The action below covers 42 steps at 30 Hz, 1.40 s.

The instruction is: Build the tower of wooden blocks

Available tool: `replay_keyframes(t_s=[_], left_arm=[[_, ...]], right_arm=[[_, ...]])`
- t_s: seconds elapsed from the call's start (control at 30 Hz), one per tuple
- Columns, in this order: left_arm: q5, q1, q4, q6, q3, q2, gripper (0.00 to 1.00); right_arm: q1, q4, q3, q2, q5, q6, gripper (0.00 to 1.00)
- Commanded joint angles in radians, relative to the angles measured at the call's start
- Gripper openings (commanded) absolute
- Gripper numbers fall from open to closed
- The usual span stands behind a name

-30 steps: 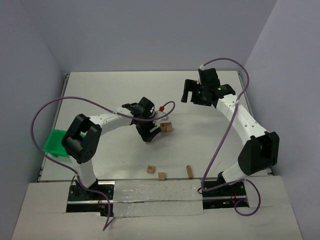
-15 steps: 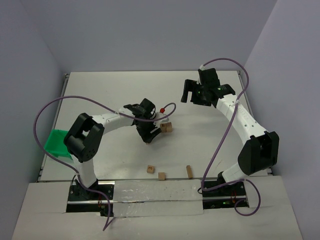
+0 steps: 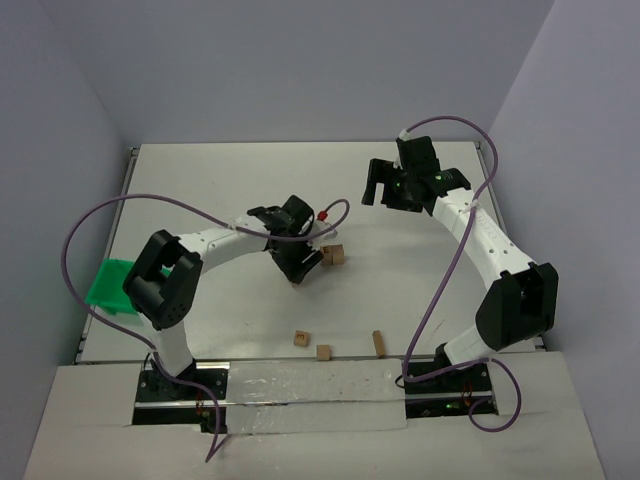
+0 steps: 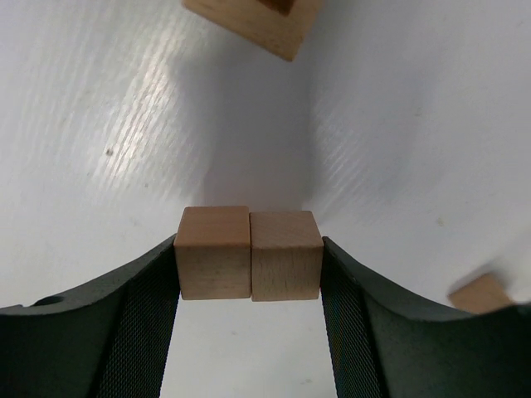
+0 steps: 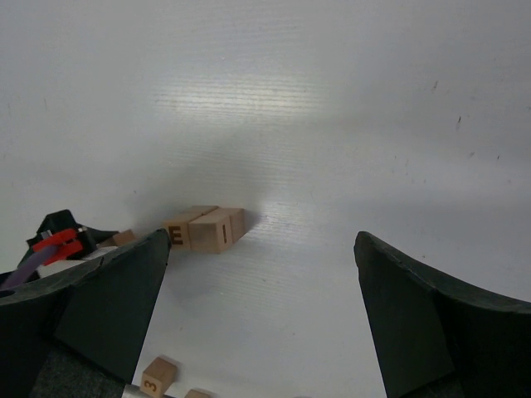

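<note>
My left gripper is shut on two light-tan wood blocks side by side, the left block and the right block, one finger on each outer face, low over the white table. A pair of lettered blocks lies just right of it and also shows in the right wrist view; one marked block of it shows at the top of the left wrist view. No stacked tower shows. My right gripper is open and empty, raised at the back right, and its jaws stand wide apart.
Loose blocks lie near the front: one, another, and a taller piece. A block marked 3 shows in the right wrist view. Another block's corner lies right of my left fingers. A green tray sits at the left edge.
My left gripper has shifted only slightly beside the lettered pair, and has just closed on the two blocks. The right arm has not moved.
</note>
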Motion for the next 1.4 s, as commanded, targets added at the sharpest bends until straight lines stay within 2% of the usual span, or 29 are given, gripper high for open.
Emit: replay_keyframes(t_s=[0.0, 0.07, 0.13, 0.23, 0.43, 0.67, 0.77, 0.8, 0.87, 1.17, 1.37], left_arm=[[-0.057, -0.015, -0.076, -0.254, 0.115, -0.115, 0.0], [-0.153, -0.03, -0.081, -0.386, 0.131, -0.145, 0.0], [-0.317, -0.064, -0.145, -0.583, 0.194, -0.146, 0.0], [-0.345, -0.075, -0.2, -0.674, 0.267, -0.125, 0.0], [-0.257, -0.083, -0.256, -0.76, 0.427, -0.045, 0.0], [-0.355, -0.13, -0.291, -0.855, 0.592, 0.067, 0.01], [-0.35, -0.149, -0.286, -0.876, 0.602, 0.091, 0.1], [-0.373, -0.161, -0.288, -0.886, 0.605, 0.105, 0.1], [-0.412, -0.178, -0.302, -0.913, 0.616, 0.127, 0.0], [-0.468, -0.183, -0.345, -1.093, 0.631, 0.153, 0.0], [-0.434, -0.179, -0.329, -1.187, 0.648, 0.161, 0.0]], right_arm=[[-0.007, 0.014, 0.047, -0.024, 0.02, -0.01, 1.0], [-0.007, 0.013, 0.048, -0.03, 0.032, -0.01, 1.0], [-0.009, 0.016, 0.044, -0.043, 0.042, -0.012, 1.0], [-0.013, 0.018, 0.043, -0.049, 0.054, -0.015, 1.0], [-0.033, 0.015, 0.052, -0.053, 0.071, -0.019, 1.0], [-0.103, 0.008, 0.074, -0.056, 0.118, -0.008, 1.0], [-0.153, 0.001, 0.089, -0.055, 0.111, 0.002, 1.0], [-0.169, 0.0, 0.093, -0.056, 0.105, 0.006, 1.0], [-0.189, -0.002, 0.095, -0.06, 0.098, 0.009, 1.0], [-0.209, 0.012, 0.069, -0.077, 0.074, 0.014, 1.0], [-0.211, 0.015, 0.06, -0.077, 0.074, 0.014, 1.0]])
